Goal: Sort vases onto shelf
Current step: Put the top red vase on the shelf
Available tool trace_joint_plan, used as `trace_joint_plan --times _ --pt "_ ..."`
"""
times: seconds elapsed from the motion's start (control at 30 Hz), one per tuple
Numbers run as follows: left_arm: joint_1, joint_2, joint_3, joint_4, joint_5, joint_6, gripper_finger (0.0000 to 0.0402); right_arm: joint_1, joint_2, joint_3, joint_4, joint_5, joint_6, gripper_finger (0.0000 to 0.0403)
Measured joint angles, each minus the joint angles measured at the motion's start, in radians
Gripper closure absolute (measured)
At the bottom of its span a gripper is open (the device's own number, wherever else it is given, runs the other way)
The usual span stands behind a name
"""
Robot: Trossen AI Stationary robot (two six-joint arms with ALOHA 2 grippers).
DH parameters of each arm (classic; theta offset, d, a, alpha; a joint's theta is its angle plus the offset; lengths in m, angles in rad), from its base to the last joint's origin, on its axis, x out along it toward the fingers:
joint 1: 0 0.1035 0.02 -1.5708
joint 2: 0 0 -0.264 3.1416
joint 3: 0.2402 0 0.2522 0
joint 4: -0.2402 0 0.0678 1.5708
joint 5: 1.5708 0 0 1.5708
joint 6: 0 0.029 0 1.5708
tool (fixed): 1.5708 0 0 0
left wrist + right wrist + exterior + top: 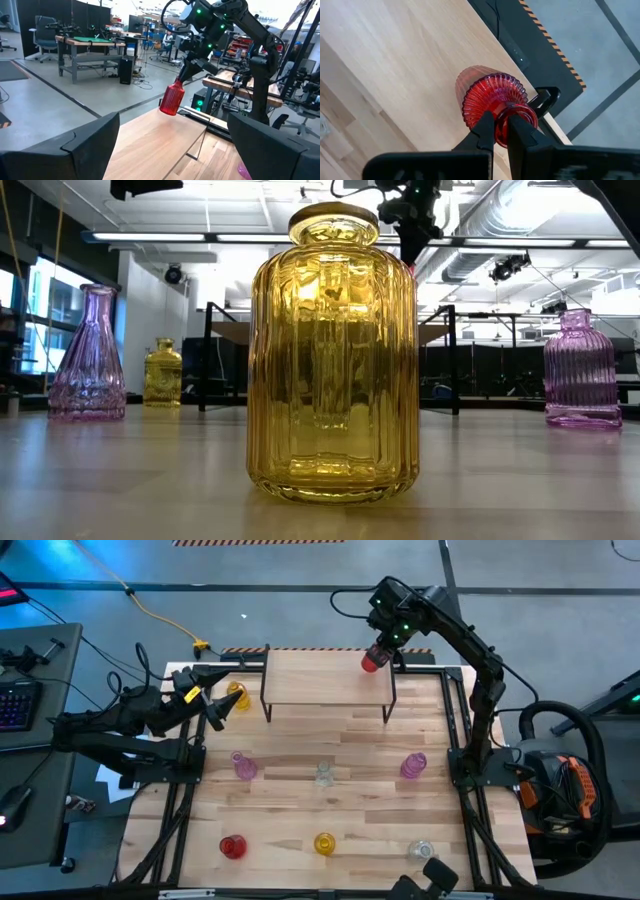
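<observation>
Right gripper (501, 131): fingers pinched tight on the neck of a red vase (490, 100), which hangs tilted just above the shelf (320, 680) near its far right corner; from the left wrist view the base looks clear of the board, not yet resting. Left gripper (215, 710): jaws spread wide, holding nothing, hovering at the shelf's left end just beside a yellow vase (236, 694) that stands on the tabletop (370, 800); whether a finger touches it cannot be told. Step in hand, by my reading: placing the red vase on the shelf, early in the sort, since the board carries no standing vase yet. Next move calls for bringing the vase upright, lowering until its base sits flat, then opening; released while tilted so near the edge, it could tip or roll off. Left on the table: two pink vases (244, 766) (413, 766), a clear vase (323, 775) between them, and nearer the front a second red vase (232, 846), a second yellow vase (324, 843) and another clear vase (421, 852).
</observation>
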State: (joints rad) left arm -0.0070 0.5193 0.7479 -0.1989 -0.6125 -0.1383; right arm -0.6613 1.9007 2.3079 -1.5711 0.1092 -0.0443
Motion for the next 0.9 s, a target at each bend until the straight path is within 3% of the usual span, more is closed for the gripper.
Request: trace_joint_plan --times 0.9 --pt "0.000 0.000 0.000 0.000 -0.001 0.000 0.0039 0.000 0.031 -0.001 0.000 -0.007 -0.009 0.0391"
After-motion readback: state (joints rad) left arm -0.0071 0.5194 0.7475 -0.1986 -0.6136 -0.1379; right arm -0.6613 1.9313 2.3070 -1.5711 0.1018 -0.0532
